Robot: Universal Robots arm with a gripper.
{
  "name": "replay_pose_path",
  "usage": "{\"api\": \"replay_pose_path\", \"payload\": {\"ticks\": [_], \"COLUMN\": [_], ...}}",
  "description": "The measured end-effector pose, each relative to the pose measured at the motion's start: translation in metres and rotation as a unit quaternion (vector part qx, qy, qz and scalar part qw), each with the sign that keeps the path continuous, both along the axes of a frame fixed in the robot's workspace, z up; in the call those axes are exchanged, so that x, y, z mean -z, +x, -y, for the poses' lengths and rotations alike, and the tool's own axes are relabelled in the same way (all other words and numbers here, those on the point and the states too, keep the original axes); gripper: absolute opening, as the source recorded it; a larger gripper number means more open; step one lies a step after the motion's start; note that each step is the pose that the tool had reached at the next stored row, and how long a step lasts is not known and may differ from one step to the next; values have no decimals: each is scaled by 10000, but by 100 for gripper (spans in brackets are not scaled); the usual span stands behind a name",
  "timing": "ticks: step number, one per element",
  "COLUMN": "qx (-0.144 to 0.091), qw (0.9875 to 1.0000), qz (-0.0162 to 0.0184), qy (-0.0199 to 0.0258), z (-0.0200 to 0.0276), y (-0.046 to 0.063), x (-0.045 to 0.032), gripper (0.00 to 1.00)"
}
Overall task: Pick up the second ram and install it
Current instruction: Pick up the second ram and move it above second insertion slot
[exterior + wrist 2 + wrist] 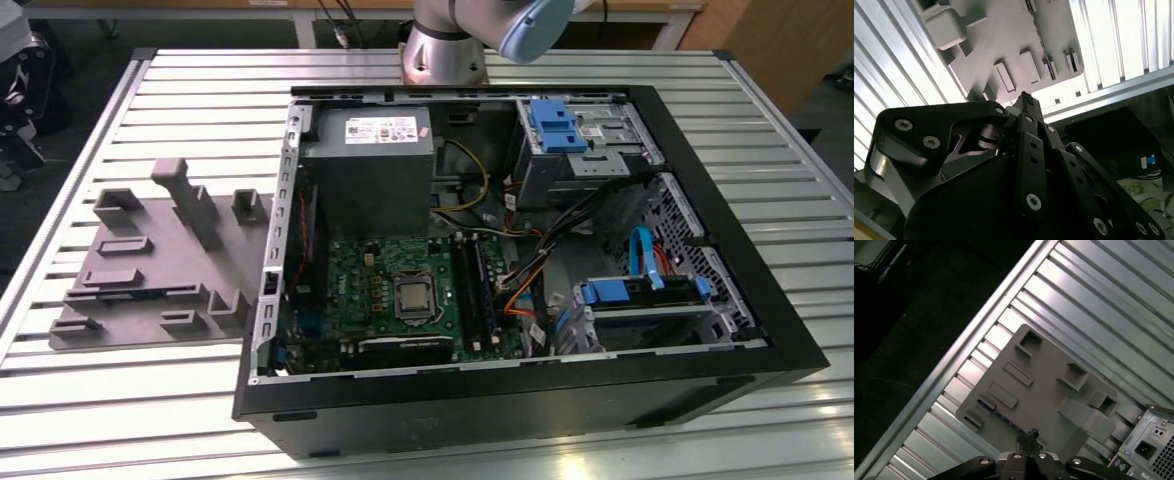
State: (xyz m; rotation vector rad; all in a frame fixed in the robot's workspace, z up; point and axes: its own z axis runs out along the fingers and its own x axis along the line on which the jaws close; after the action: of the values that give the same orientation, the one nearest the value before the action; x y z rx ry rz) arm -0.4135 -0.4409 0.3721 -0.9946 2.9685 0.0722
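One thin dark strip, seemingly the second ram (pixel 1004 418), stands edge-up in the grey holder (pixel 160 260) at the exterior view's left, exposed for pinching; tool (pixel 1029 436) hovers over it, clenched empty.

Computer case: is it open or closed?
Open. The computer case has no cover on top; the motherboard and power supply inside show in the exterior view.

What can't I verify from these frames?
- Slot rails, exterior view: too dark and small to tell whether a module is seated.
- Arm, exterior view: cut off by the top edge.
- Dark strip in the grey fixture, first wrist view: too small to identify.
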Motion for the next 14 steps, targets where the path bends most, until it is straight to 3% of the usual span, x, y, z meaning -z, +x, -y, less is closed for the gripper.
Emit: {"api": "replay_pose_path", "payload": {"ticks": [8,14], "qx": [-486,-949], "qw": [9988,9955], "qz": [0,0], "qy": [-1,-2], "z": [0,0], "y": [0,-2], "x": [7,11], "gripper": [11,11]}}
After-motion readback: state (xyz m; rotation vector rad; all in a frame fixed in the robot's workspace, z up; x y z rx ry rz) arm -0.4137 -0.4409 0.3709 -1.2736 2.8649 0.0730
